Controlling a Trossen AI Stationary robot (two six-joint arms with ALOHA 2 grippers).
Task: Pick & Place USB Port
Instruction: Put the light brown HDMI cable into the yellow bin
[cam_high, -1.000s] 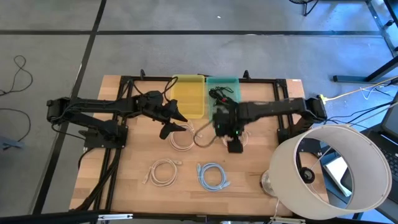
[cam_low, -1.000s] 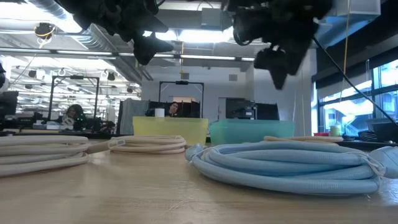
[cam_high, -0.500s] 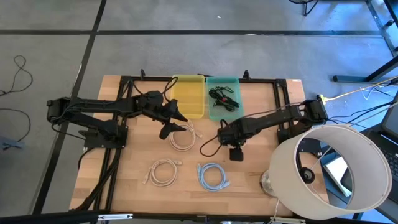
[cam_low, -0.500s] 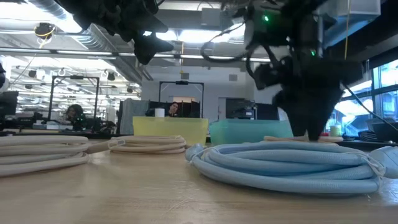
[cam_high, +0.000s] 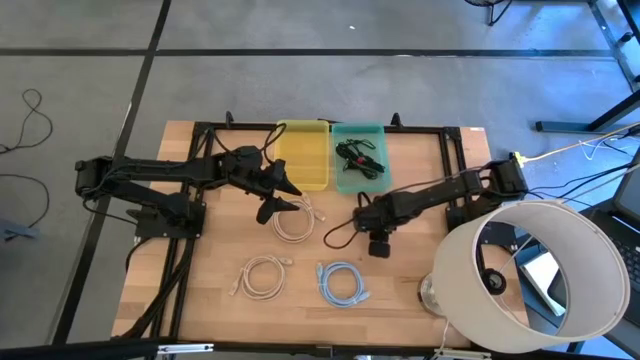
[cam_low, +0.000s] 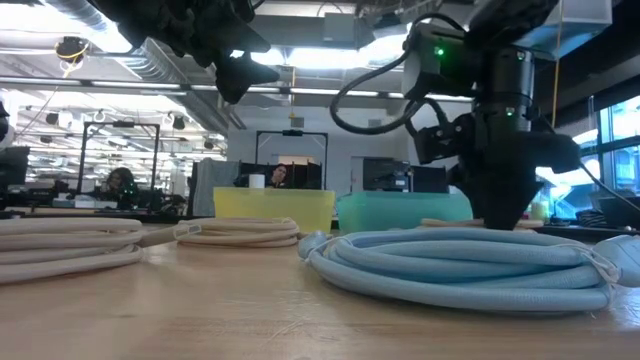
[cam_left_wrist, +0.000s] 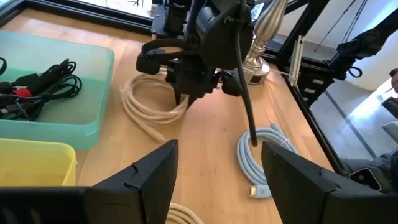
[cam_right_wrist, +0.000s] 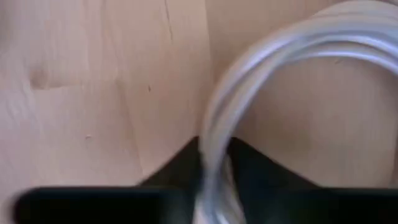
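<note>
Teal bin (cam_high: 372, 178) holds black cables (cam_high: 360, 157); right end effector (cam_high: 372, 229) pinches a white cable (cam_right_wrist: 261, 81).

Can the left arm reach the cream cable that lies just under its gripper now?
Probably yes: the left gripper hangs open directly above the cream cable, with nothing between them.

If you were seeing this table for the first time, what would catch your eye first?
The right gripper, down at the wooden table's middle, pinches a coiled white cable. Behind it sit a yellow plastic bin and a teal plastic bin holding black cables.
</note>
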